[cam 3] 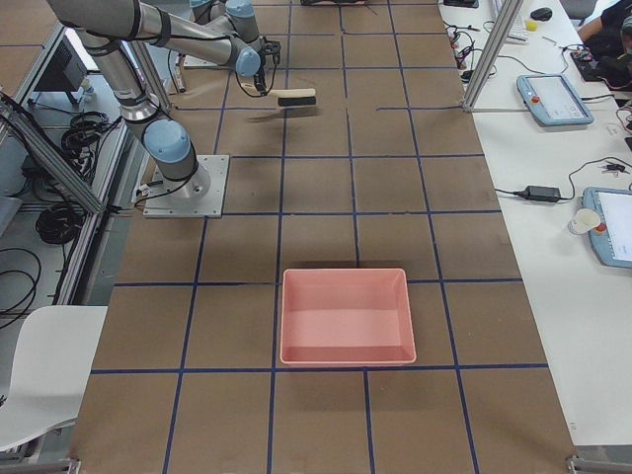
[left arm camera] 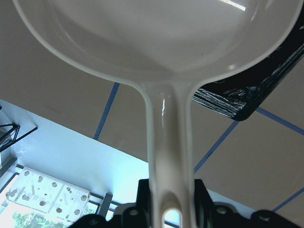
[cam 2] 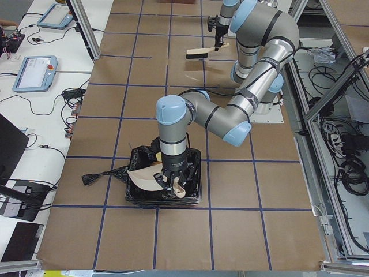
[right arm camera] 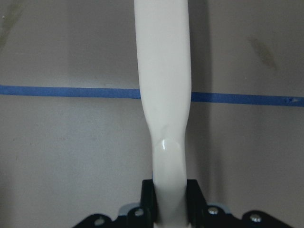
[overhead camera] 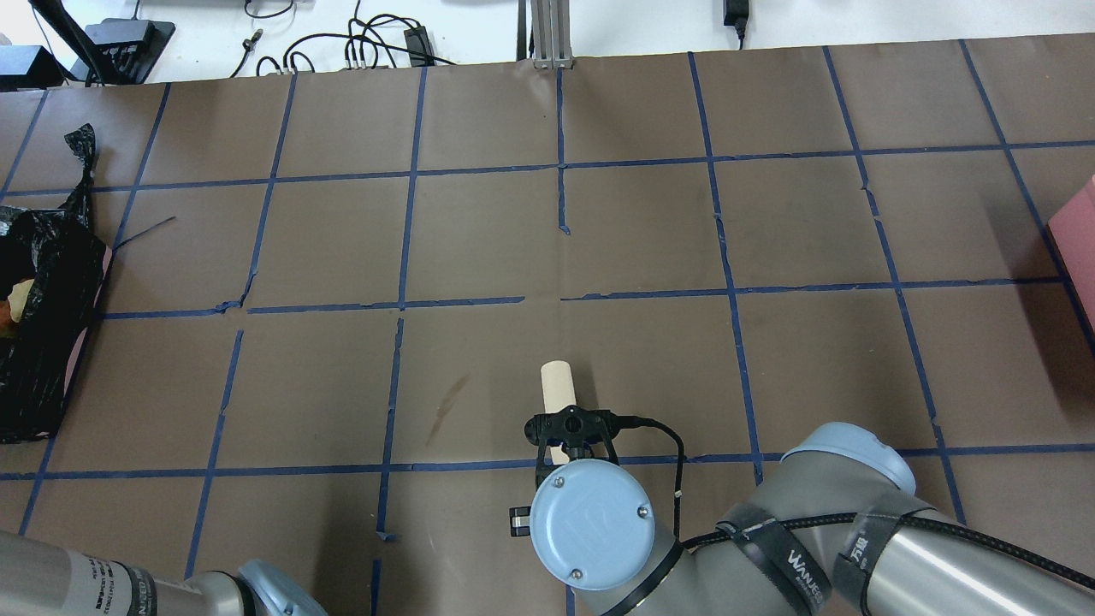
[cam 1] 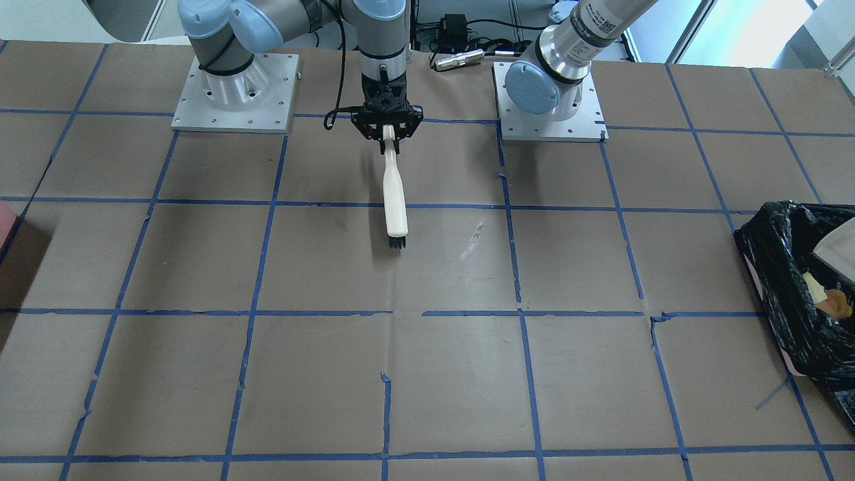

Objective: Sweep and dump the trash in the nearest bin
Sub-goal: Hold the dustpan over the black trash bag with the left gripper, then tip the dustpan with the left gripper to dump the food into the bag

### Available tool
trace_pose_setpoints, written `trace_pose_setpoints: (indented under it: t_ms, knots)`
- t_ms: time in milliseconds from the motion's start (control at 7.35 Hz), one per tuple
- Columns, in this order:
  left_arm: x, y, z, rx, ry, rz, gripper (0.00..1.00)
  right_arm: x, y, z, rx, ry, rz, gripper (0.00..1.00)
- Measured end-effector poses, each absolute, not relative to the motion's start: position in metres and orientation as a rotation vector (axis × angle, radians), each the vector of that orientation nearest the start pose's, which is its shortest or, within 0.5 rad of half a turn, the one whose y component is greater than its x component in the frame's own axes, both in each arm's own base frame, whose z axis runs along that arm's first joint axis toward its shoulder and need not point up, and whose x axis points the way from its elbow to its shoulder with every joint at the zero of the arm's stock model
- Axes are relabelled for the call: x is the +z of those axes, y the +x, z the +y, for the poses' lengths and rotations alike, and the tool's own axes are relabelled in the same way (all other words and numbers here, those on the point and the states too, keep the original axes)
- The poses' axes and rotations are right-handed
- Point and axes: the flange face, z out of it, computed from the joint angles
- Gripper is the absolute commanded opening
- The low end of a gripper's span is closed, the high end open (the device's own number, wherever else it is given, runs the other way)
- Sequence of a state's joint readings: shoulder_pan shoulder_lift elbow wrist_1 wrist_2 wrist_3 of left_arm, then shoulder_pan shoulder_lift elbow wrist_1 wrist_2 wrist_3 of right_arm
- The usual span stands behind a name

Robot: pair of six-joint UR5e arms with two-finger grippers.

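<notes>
Lower centre of the left-side view: left gripper (cam 2: 173, 180) clamped on the handle of a cream plastic dustpan (cam 2: 147, 178), held tilted over a bin lined with a crinkled glossy black plastic bag (cam 2: 135, 196). From the left wrist camera, both fingers (left arm camera: 199, 187) pressed against that handle at the bottom edge, the pan's bowl filling the top of the frame, a corner of the black bag at right.

At the right edge of the front-facing view, inside the bin: a pale yellow-green chunk (cam 1: 813, 284) touching an orange-brown crusty chunk (cam 1: 835, 304), both just below the dustpan's lip. No third lump made out. Pinkish wall visible beneath the bag.

Upper centre of the same view: right gripper (cam 1: 389, 133) shut on the end of a cream-handled brush with black bristles (cam 1: 394, 200), handle pointing down-frame, bristles facing the brown paper-covered table with a blue tape grid (cam 1: 200, 267). Whether touching it or just above it, impossible to tell. Well apart from the bin. From the right wrist camera, fingers tight on either side of the handle at the bottom edge.

Centre of the right-side view: a shallow pink rectangular tray (cam 3: 346, 275) with no bag, flat on the table.
</notes>
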State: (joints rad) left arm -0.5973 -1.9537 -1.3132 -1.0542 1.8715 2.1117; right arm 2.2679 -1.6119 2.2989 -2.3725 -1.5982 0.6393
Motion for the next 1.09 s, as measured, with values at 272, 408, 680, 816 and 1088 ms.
trace_pose_setpoints:
  t_ms: [272, 408, 680, 816, 1088]
  knots:
    - [0.498, 0.492, -0.437, 0.381, 1.357, 2.359, 0.04, 0.248, 0.354, -0.219, -0.156, -0.077, 3.083, 0.08]
    - [0.512, 0.475, -0.433, 0.32, 1.367, 2.382, 0.04, 0.246, 0.352, -0.218, -0.161, -0.068, 3.079, 0.08]
    - [0.515, 0.435, -0.448, 0.143, 1.393, 2.424, 0.04, 0.243, 0.351, -0.218, -0.169, -0.054, 3.071, 0.08]
    - [0.513, 0.402, -0.47, 0.09, 1.425, 2.419, 0.04, 0.242, 0.351, -0.217, -0.166, -0.052, 3.069, 0.08]
    - [0.498, 0.33, -0.515, 0.012, 1.454, 2.449, 0.04, 0.242, 0.353, -0.215, -0.134, -0.057, 3.046, 0.08]
